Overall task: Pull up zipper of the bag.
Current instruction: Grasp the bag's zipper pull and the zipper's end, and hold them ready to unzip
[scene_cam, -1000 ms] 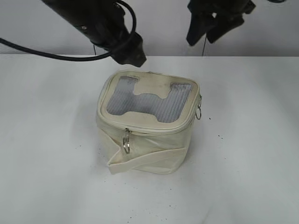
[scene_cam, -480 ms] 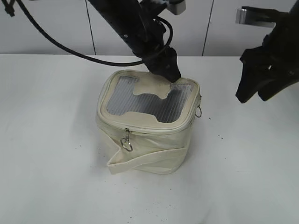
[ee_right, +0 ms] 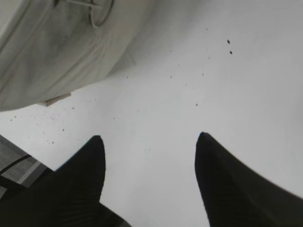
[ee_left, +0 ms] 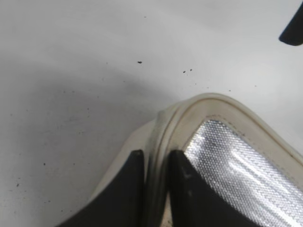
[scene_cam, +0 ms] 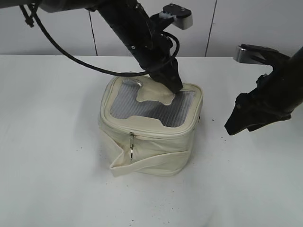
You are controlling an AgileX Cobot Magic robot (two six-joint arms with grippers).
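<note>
The cream bag point(scene_cam: 156, 153) stands mid-table, its grey mesh top point(scene_cam: 156, 111) dented at the back. The zipper track point(scene_cam: 158, 133) runs round the top rim; one silver pull with a ring point(scene_cam: 131, 144) hangs at the front. My left gripper point(scene_cam: 173, 88) presses on the bag's back right top; in the left wrist view its jaws point(ee_left: 156, 163) are pinched on the rim with the zipper track point(ee_left: 166, 124) between them. My right gripper point(scene_cam: 232, 128) is open and empty, low beside the bag's right side. Its wrist view shows the jaws point(ee_right: 149, 142) over bare table, the bag point(ee_right: 52, 56) and a pull ring point(ee_right: 102, 12) at top left.
The white table point(scene_cam: 52, 142) carries small dark specks point(ee_right: 229, 46). The bag's loose strap band point(scene_cam: 142, 163) sticks out at its front bottom. A grey wall stands behind the table.
My left gripper has come down onto the bag's back right rim and the top has dented. My right arm has dropped lower.
</note>
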